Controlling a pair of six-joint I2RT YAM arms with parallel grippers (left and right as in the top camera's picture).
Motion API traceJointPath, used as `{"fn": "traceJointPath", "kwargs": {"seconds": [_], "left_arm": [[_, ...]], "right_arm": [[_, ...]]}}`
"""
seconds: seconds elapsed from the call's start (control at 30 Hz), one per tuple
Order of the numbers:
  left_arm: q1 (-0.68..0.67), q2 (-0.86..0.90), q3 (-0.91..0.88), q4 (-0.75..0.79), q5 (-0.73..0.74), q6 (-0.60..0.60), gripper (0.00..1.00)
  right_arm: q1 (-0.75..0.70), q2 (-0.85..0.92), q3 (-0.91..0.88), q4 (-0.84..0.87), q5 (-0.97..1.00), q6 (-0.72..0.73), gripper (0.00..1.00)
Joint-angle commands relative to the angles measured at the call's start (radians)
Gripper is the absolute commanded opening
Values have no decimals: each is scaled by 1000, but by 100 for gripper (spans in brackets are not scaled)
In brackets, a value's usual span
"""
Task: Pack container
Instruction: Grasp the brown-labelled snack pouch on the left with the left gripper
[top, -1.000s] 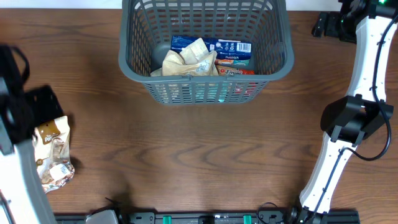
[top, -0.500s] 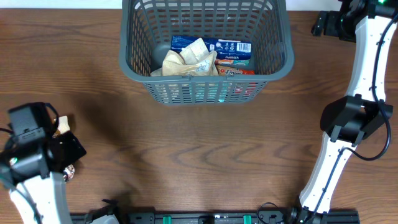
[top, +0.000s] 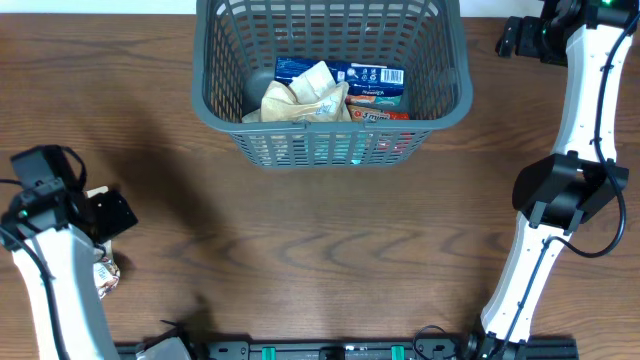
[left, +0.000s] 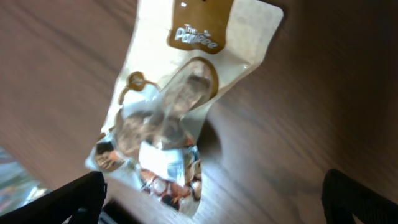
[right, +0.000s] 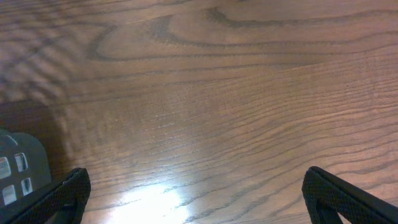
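- Crinkly tan-and-clear plastic snack pouch (left: 180, 118) on wooden tabletop (left: 323, 93): likely light, soft, slippery; pinch across its middle.
- Left hand (left: 221, 202) spread above it; right hand (right: 199, 196) spread, empty.

basket (top: 326, 124): 1 | packets (top: 340, 73) inside: 3, perhaps more underneath | loose snack pouch (left: 168, 118): 1

Dark brown wood-grain table (top: 330, 250) shown in all views, soft light reflected on surface. Large dark grey lattice container (top: 330, 148) stood upright at far middle edge. Tan snack pouch (left: 180, 118) laid flat near front left corner, well apart from container. Brown label seen at one end, brown pieces seen through clear window.
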Motion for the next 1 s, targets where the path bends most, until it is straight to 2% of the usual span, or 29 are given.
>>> {"fn": "traceJointPath", "kwargs": {"seconds": [0.0, 0.2, 0.33, 0.47, 0.97], "left_arm": [[66, 72, 9, 21, 100, 134, 99], [203, 185, 9, 40, 175, 261, 99], [267, 247, 9, 53, 224, 280, 99], [274, 304, 9, 77, 254, 344, 99], [274, 491, 9, 167, 220, 429, 99]], "right_arm": [[5, 13, -3, -5, -5, -16, 99], [5, 13, -3, -5, -5, -15, 99], [6, 13, -3, -5, -5, -15, 99], [8, 13, -3, -5, -5, -15, 99], [8, 13, -3, 0, -4, -15, 99]]}}
